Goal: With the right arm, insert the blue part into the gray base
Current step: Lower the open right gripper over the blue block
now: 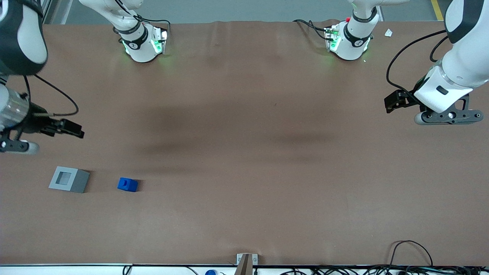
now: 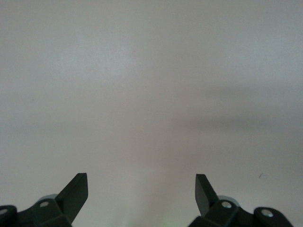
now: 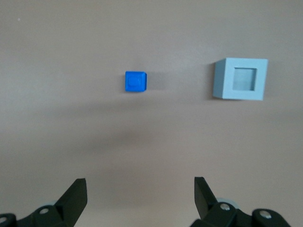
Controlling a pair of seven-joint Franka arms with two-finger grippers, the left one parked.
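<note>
While the right arm [image 1: 17, 57] reaches in over the working arm's end of the table [image 1: 244, 214], its wrist is bent so that the black gripper [image 1: 72, 130] points roughly toward three o'clock in the front view, held in the air above the brown surface. Its large white-and-black upper link crosses the corner of that view, a black cable loops from the wrist, and the camera mount hangs just under the hand.

From the wrist camera the two fingers [image 3: 75, 196] stand spread well apart with nothing between them: the claw is released and holds nothing. Only bare tabletop lies between the fingertips.

Both task pieces rest on the table, nearer to the front camera than the gripper. Seen from the front, the gray base [image 1: 69, 179] sits at about six o'clock from the gripper, with its square recess facing up and showing nothing inside. Seen the same way, the blue part [image 1: 127, 184] lies at about three o'clock from the base, apart from it with bare table between them, and at about five o'clock from the gripper. It stands on the table with its notched top upward.

Through the wrist camera the blue part [image 3: 136, 82] and the gray base [image 3: 240, 79] appear side by side, well apart, neither touched by the gripper [image 3: 140, 194].
</note>
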